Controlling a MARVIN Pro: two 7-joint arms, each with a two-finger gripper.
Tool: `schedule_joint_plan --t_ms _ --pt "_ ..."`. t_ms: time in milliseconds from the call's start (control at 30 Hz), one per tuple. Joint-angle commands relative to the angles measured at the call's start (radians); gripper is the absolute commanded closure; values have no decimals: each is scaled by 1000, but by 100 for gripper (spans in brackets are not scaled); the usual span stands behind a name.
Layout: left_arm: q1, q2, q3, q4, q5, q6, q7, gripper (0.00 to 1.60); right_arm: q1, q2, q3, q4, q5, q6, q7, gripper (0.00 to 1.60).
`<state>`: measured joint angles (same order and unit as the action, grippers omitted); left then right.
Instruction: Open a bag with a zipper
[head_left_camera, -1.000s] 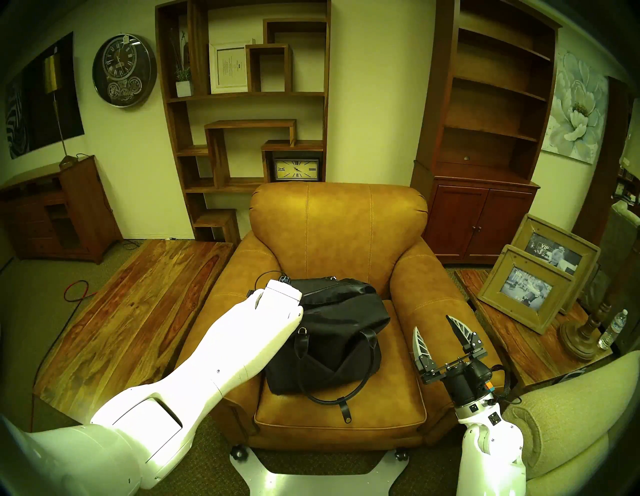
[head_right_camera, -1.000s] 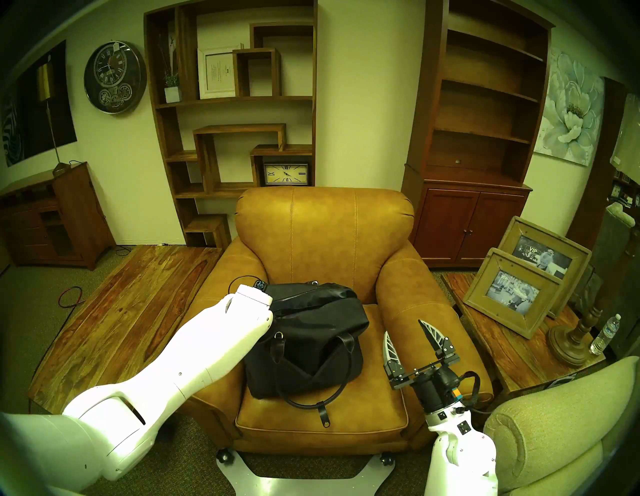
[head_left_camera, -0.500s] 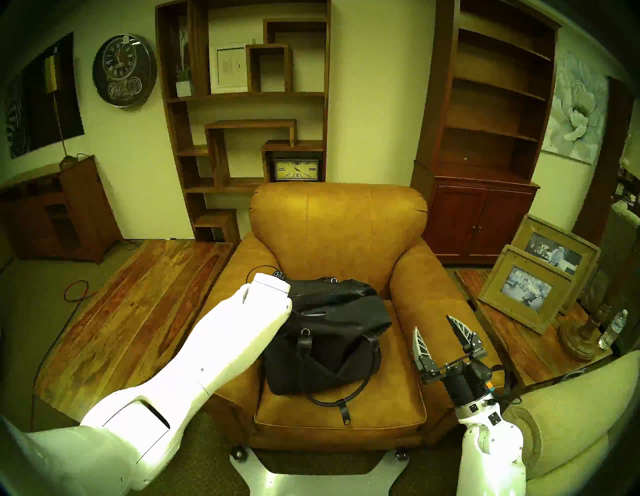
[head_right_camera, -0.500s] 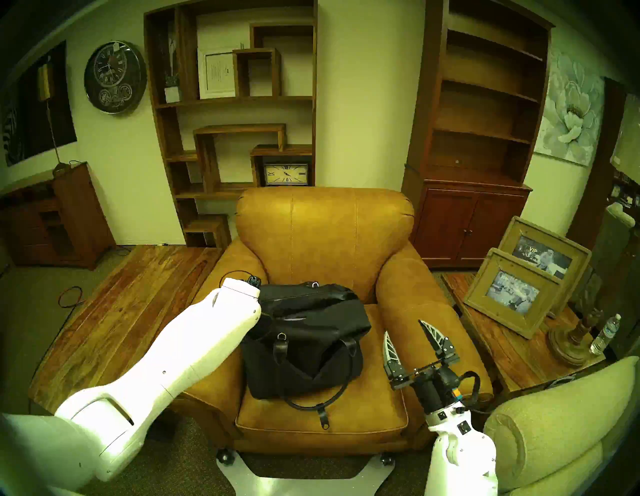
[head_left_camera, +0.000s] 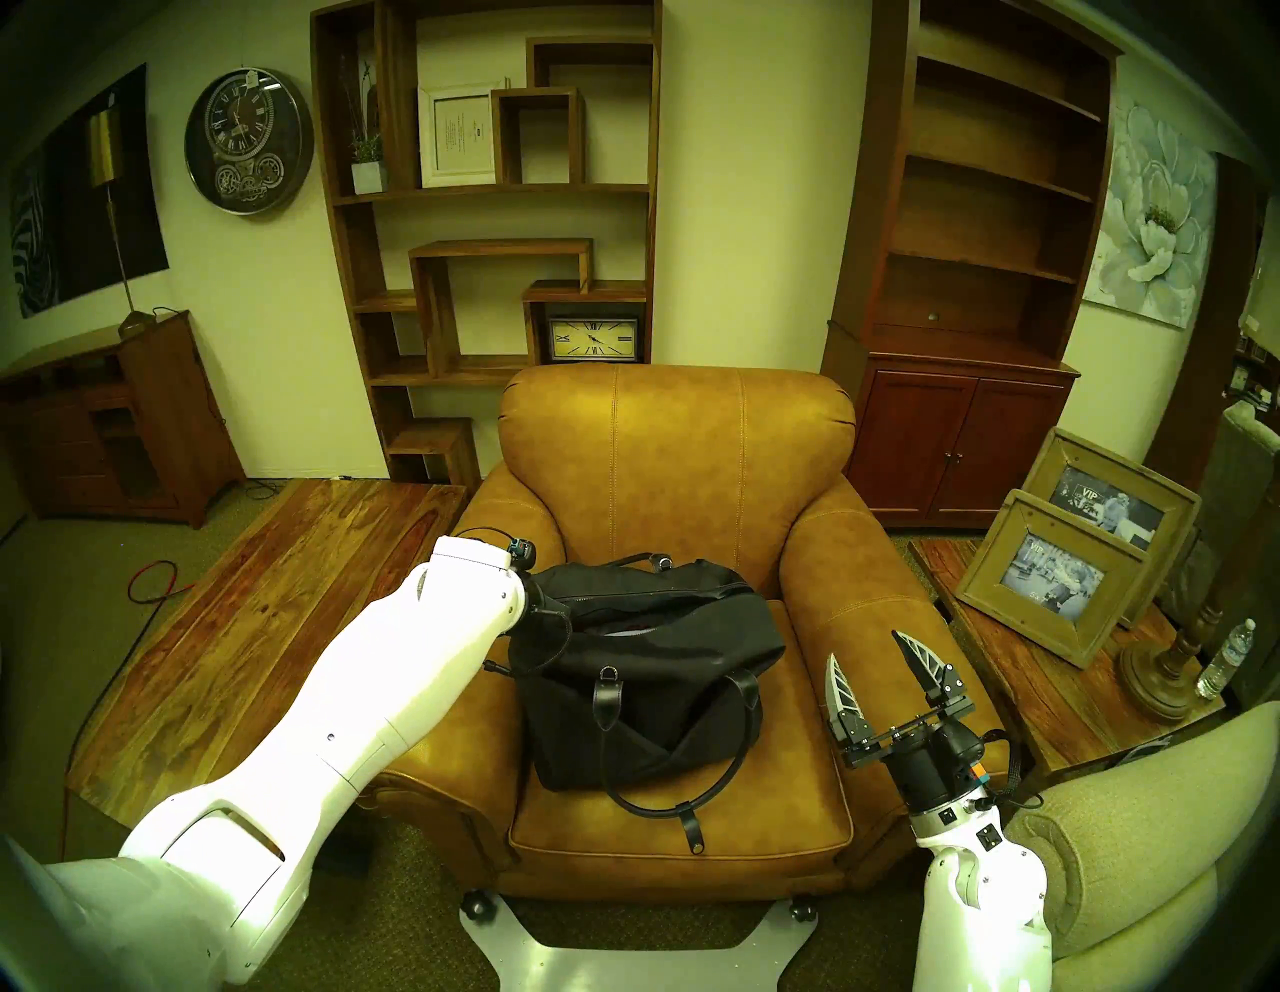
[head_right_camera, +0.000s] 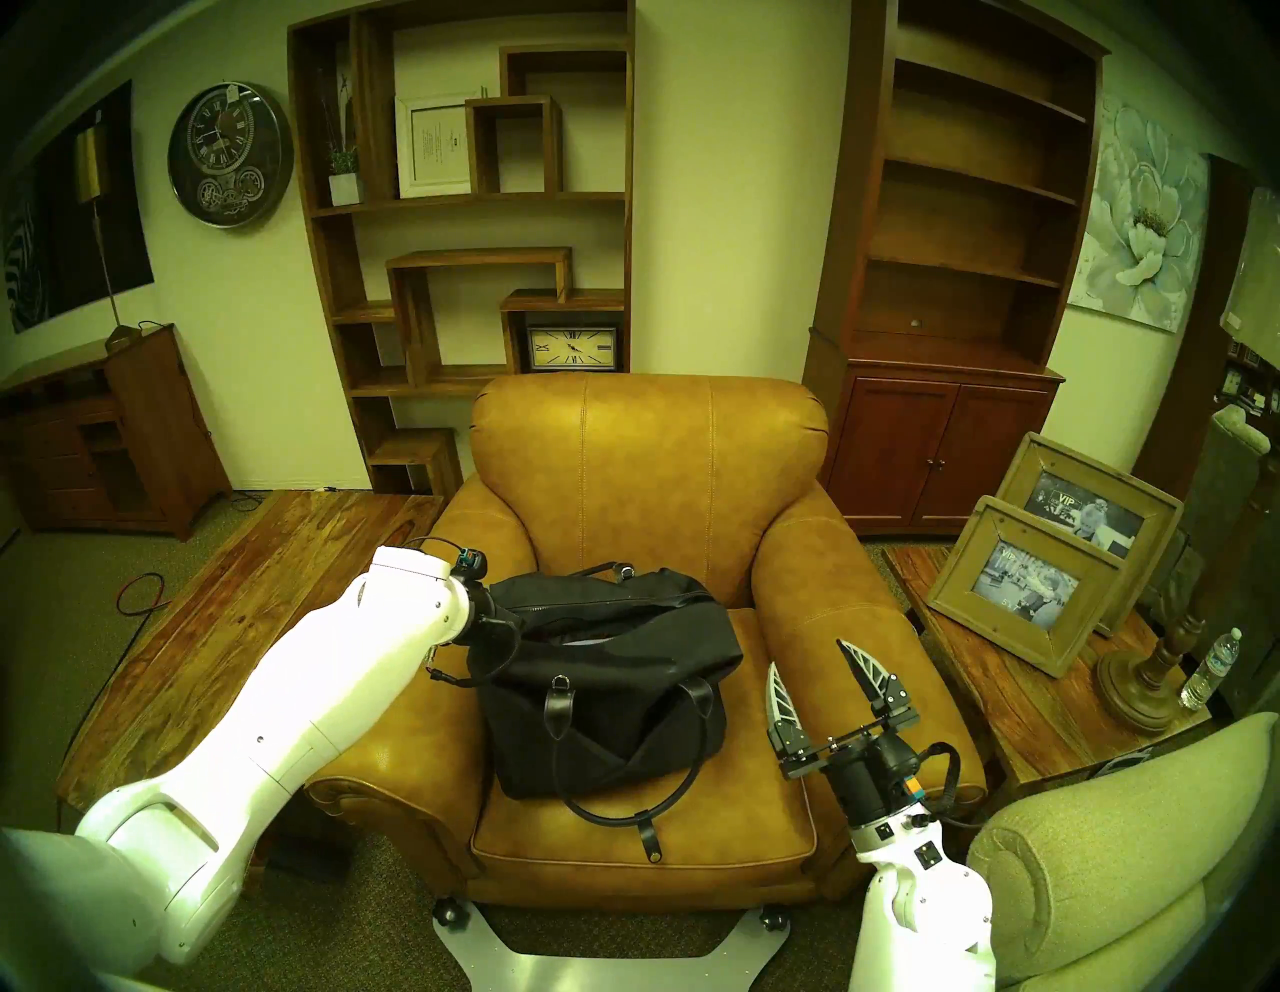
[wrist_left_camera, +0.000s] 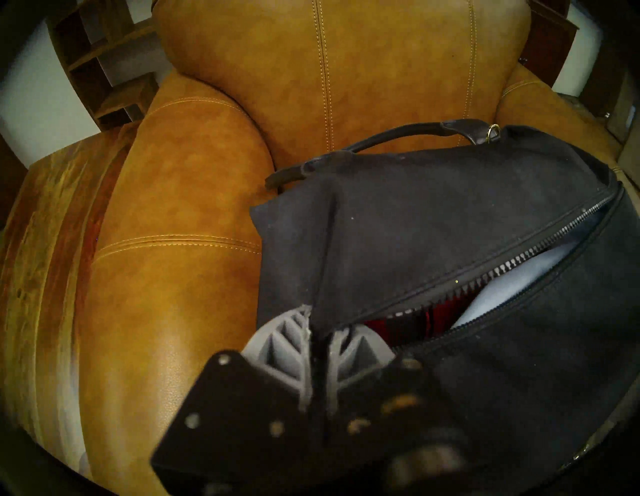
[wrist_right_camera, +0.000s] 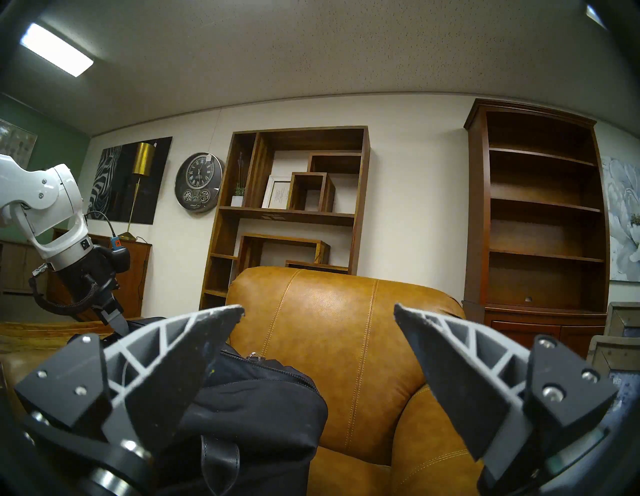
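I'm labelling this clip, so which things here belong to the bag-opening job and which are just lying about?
Job:
bag
zipper, partly open
left pincer, shut on the zipper's end
right pincer, open, idle

Lying about:
armchair
picture frames
water bottle
clocks

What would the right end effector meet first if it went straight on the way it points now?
Probably the armchair's backrest: the open right end effector frames it dead ahead, with the bag off to one side. Depth is unclear.

The bag (head_left_camera: 651, 665) sits on the armchair (head_left_camera: 679, 450) seat, toward its left arm. Left tool (wrist_left_camera: 320, 332) at the bag's left end; right tool (head_left_camera: 874, 665) right of it, apart.
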<state>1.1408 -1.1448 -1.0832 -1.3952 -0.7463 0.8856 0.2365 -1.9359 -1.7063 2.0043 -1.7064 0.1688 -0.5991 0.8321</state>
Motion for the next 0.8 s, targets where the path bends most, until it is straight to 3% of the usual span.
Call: schedule_joint_plan --t_ms 0,167,200,233,333,400,767 --pt "0 43 -21 -23 -17 -31 -62 160 5 2 -2 -20 4 -5 1 0" --pt "-1 52 -16 -8 -14 -35 -82 155 5 2 -2 -20 4 -5 1 0" --pt "2 55 -14 -10 -14 -34 -88 147 5 2 -2 -20 4 -5 1 0" --pt "4 57 -13 -11 -14 -35 -90 123 5 2 -2 -20 4 -5 1 0" --pt "5 66 -9 -13 -19 -36 -113 103 5 2 -2 -21 4 -5 1 0" --pt "13 75 -10 -34 -20 -36 -121 113 5 2 -2 -20 4 -5 1 0" --pt "59 109 -19 -107 -32 -24 -131 94 5 2 -2 -20 4 -5 1 0"
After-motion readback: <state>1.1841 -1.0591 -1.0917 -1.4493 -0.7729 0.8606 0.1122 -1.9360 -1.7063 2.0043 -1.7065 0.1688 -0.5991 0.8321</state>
